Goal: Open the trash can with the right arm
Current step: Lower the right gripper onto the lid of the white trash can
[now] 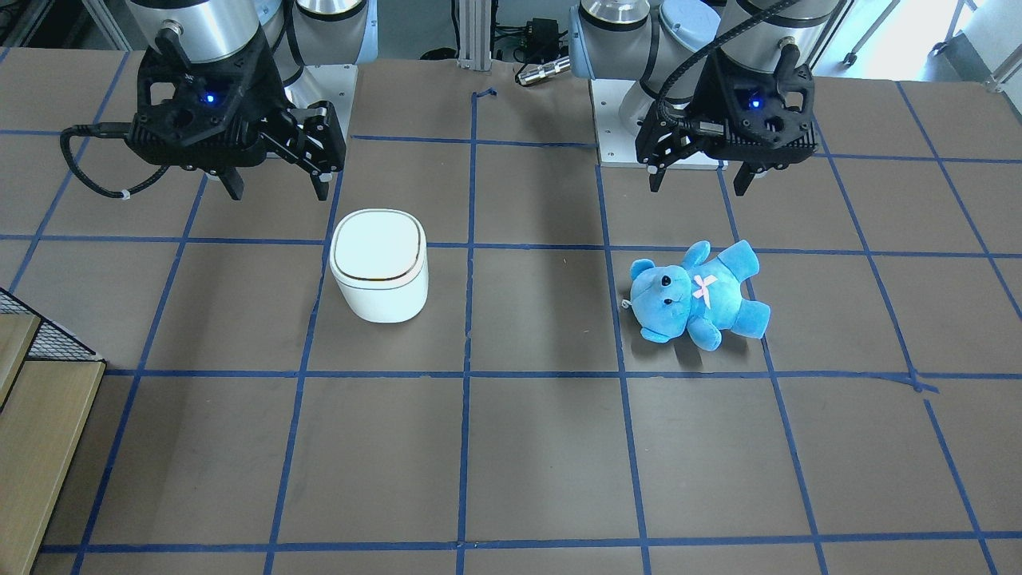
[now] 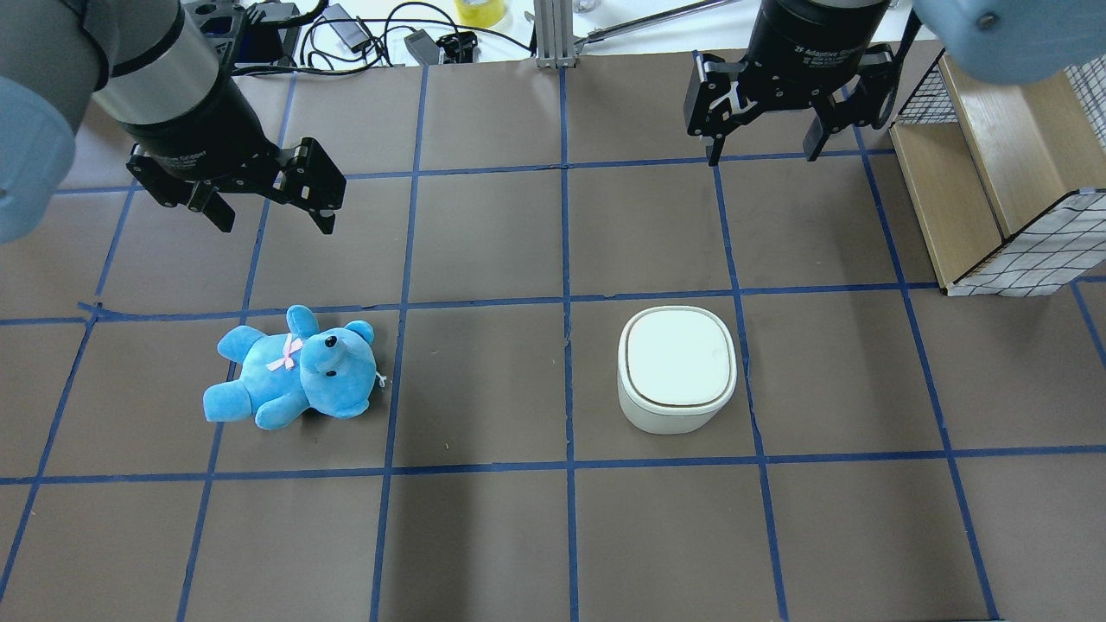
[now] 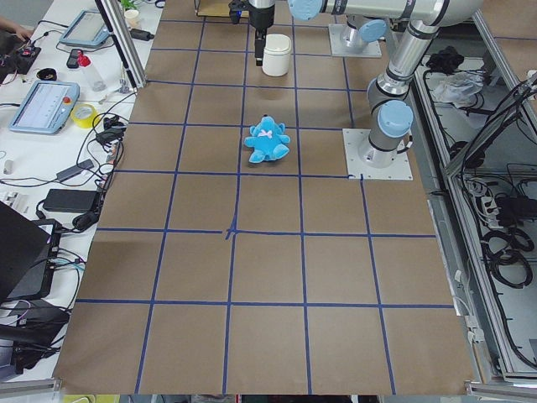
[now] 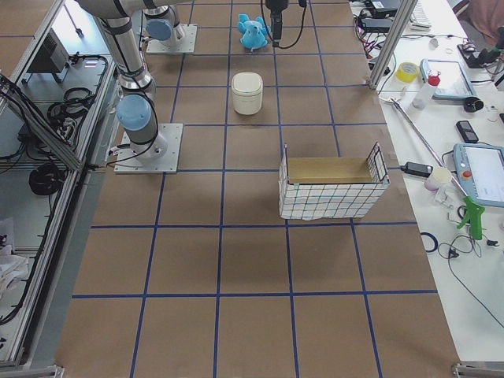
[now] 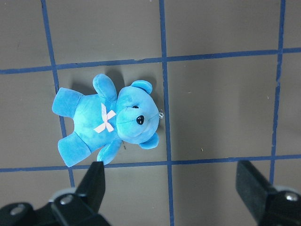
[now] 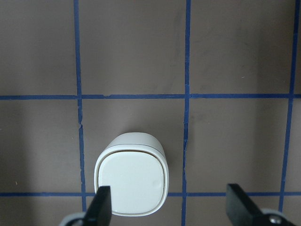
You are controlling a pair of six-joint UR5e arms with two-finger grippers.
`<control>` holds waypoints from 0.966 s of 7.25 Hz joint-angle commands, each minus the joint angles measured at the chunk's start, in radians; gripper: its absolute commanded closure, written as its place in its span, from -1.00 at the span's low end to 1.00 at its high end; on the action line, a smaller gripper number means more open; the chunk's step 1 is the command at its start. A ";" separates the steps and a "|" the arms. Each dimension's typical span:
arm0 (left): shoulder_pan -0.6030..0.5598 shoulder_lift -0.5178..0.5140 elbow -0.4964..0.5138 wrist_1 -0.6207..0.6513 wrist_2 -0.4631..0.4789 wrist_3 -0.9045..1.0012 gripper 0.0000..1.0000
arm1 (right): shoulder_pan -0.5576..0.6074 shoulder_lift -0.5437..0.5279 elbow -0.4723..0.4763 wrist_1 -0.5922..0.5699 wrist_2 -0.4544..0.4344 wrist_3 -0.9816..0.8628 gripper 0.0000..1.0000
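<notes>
Overhead exterior: right gripper (image 2: pixel 762 155) body reads "2F Adaptive".

1. a blue teddy bear (image 2: pixel 294 380) with a pink bow lies on its back on the desk (image 2: pixel 484 536), below and ahead of the left fingers (image 2: pixel 321 207), clear of them.
2. the desk is brown, gridded with blue tape.
3. a wire-mesh basket (image 2: pixel 1028 250) with a wood-coloured inside stands out to the side of the right fingers (image 2: pixel 813 138), not touching.
4. a yellow tape roll (image 2: pixel 480 10), cables (image 2: pixel 406 17) and tablets (image 3: pixel 44 107) lie on the white bench (image 3: pixel 33 180), beyond both pairs of fingers.
</notes>
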 commanded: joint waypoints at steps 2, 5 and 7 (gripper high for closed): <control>0.000 0.000 0.000 0.000 0.000 -0.001 -1.00 | 0.061 -0.001 0.133 0.015 0.005 0.083 1.00; 0.000 0.000 0.000 0.000 0.000 -0.001 -1.00 | 0.064 0.000 0.321 -0.161 -0.006 0.085 1.00; 0.000 0.000 0.000 0.000 0.000 0.001 -1.00 | 0.064 0.017 0.400 -0.231 -0.001 0.088 1.00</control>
